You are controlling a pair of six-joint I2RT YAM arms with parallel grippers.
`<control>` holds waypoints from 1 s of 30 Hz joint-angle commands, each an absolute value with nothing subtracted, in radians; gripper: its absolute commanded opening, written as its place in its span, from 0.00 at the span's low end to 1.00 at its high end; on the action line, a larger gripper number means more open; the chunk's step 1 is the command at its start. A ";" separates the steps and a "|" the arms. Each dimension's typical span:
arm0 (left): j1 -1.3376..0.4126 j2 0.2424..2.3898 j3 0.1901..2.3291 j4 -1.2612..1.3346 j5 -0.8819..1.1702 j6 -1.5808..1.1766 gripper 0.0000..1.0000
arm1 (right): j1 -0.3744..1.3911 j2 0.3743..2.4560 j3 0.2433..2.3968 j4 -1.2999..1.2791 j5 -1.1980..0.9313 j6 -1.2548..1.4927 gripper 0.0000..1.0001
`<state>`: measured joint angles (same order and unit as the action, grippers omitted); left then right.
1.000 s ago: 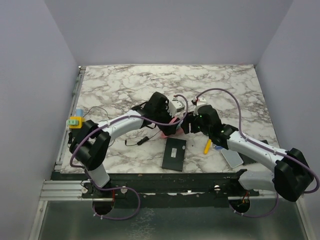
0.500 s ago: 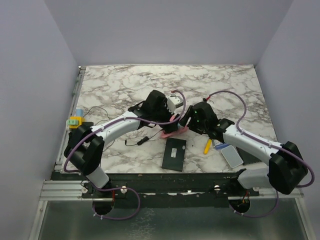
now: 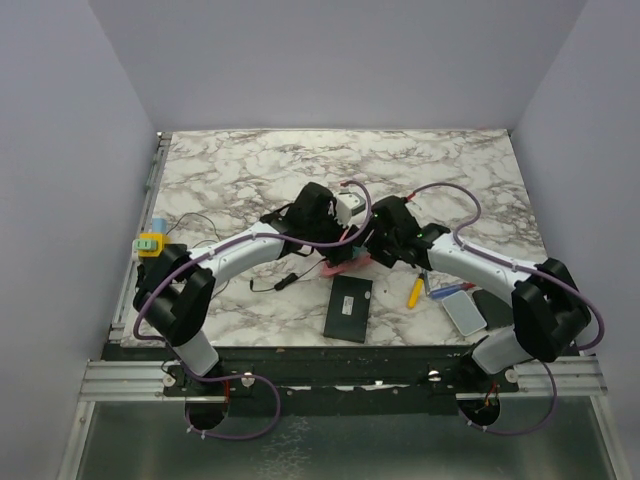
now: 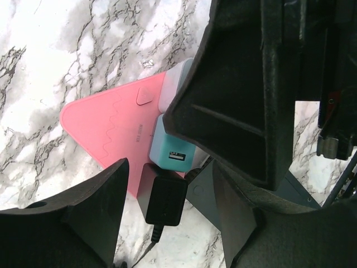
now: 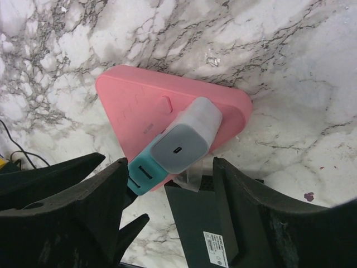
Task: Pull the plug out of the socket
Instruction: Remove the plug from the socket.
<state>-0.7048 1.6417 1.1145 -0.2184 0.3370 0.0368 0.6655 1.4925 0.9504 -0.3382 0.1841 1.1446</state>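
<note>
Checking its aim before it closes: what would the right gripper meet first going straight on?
Probably the grey-white plug standing in the pink socket, centred ahead of the right gripper; depth is unclear.

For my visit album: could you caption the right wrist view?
Open end effector hovering over a grey charger plugged into a pink triangular socket on marble table.

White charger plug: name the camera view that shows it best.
Right wrist: the white charger plug sits unobstructed on the pink socket, its port face showing. Left wrist shows only a pale edge, mostly blocked. Top external: too small and crowded to make out.
</note>
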 commanded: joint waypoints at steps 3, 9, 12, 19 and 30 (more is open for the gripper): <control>-0.744 1.658 1.097 -0.204 0.278 0.033 0.62 | 0.662 1.526 0.975 -0.382 0.199 1.177 0.64; -0.756 1.692 1.108 -0.204 0.295 -0.011 0.57 | 0.663 1.556 1.004 -0.382 0.228 1.140 0.49; -0.762 1.714 1.114 -0.203 0.282 -0.054 0.53 | 0.662 1.582 1.026 -0.373 0.240 1.110 0.44; -0.764 1.697 1.100 -0.166 0.257 -0.100 0.52 | 0.662 1.652 1.098 -0.356 0.259 1.033 0.43; -0.764 1.636 1.068 -0.168 0.033 -0.145 0.62 | 0.662 1.707 1.177 -0.382 0.302 0.950 0.50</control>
<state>-0.7551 1.6840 1.0885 -0.1722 0.1429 -0.1181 0.6640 1.6867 1.1439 -0.3611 0.2451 0.9874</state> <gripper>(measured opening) 0.597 0.486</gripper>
